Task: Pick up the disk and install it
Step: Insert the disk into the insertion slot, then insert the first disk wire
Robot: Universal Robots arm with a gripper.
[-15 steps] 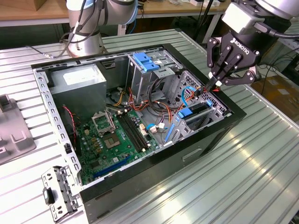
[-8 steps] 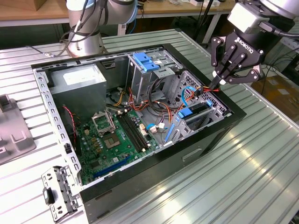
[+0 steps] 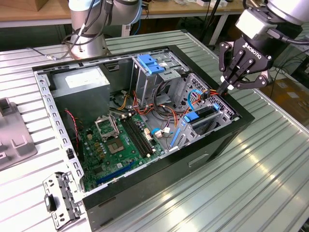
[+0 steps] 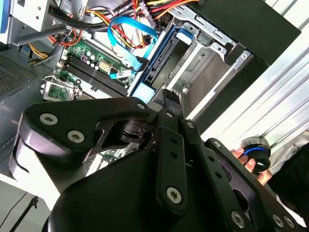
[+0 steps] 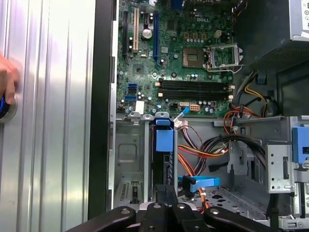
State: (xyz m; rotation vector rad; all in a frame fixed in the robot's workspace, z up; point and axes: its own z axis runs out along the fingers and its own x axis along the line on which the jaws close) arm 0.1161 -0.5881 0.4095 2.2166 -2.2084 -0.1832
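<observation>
The disk [image 3: 203, 115] sits on edge in the drive bay at the open computer case's corner, on the exterior view's right, with its blue side rails showing. In both wrist views it appears as a dark slab with blue plastic [image 4: 161, 58] [image 5: 164, 142] between the bay's metal walls. My gripper [image 3: 226, 89] hangs just above the bay's outer end. Its black fingers are pressed together with nothing between them, and their tips [image 4: 168, 96] [image 5: 166, 191] hang clear above the disk's near end. They do not touch it.
The case holds a green motherboard [image 3: 116, 140], a grey power-supply box [image 3: 79, 82], a metal cage with a blue latch [image 3: 152, 63], and orange and blue cables [image 3: 195, 94] beside the bay. A loose metal bracket [image 3: 60, 198] lies on the table. A hand [image 4: 246, 157] rests on a blue-lit knob.
</observation>
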